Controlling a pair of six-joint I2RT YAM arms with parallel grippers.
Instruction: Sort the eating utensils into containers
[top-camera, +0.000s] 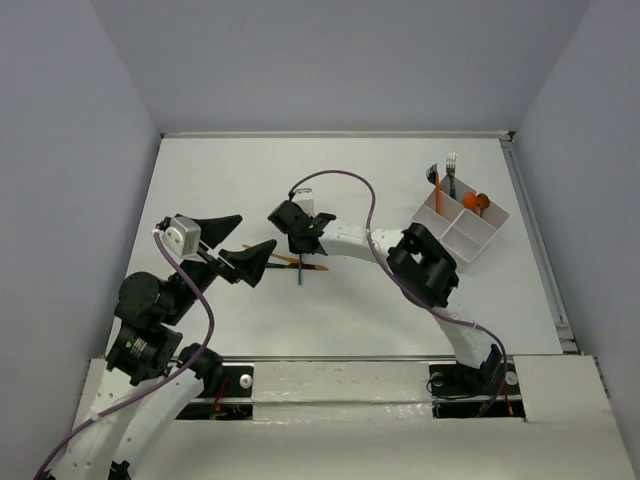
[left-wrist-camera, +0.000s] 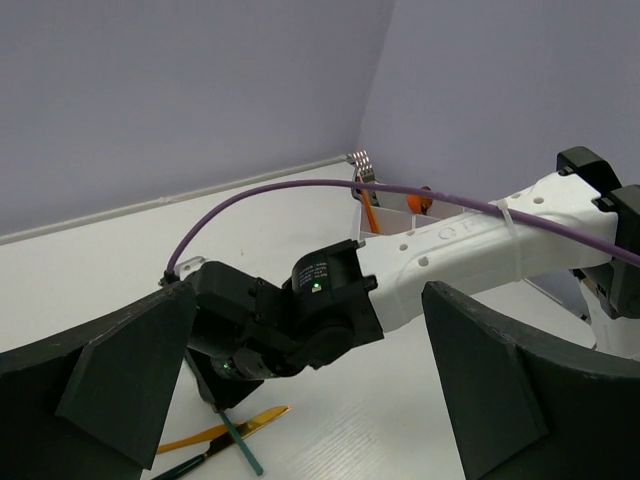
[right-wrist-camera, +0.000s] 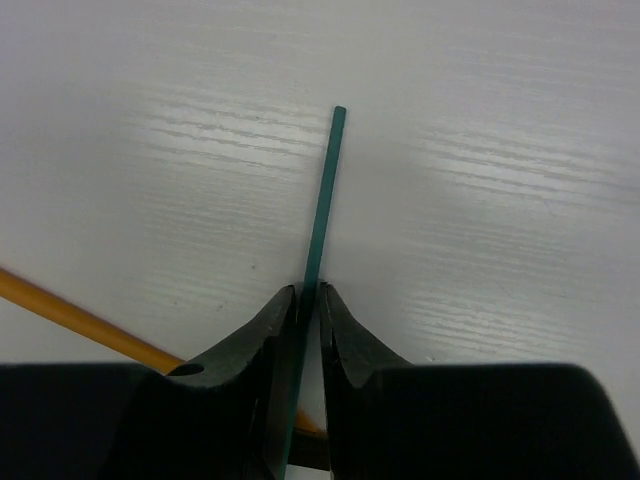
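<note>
My right gripper (top-camera: 300, 250) is shut on a thin green stick (top-camera: 301, 276) at mid-table. In the right wrist view the green stick (right-wrist-camera: 325, 190) runs out between the closed fingertips (right-wrist-camera: 285, 305). An orange stick (top-camera: 283, 259) lies under it, crossing it, beside a gold-bladed, dark-handled piece (left-wrist-camera: 232, 428). My left gripper (top-camera: 257, 232) is open and empty, just left of them. The white divided box (top-camera: 472, 238) at the right holds a silver fork (top-camera: 451, 168), a teal-handled fork (top-camera: 432, 176), an orange stick (top-camera: 437, 192), an orange spoon (top-camera: 470, 200) and a coppery spoon (top-camera: 484, 203).
The right forearm (left-wrist-camera: 470, 245) with its purple cable (left-wrist-camera: 260, 195) stretches across in front of my left gripper. A raised rim (top-camera: 535, 240) runs along the table's right side and grey walls close in the back and sides.
</note>
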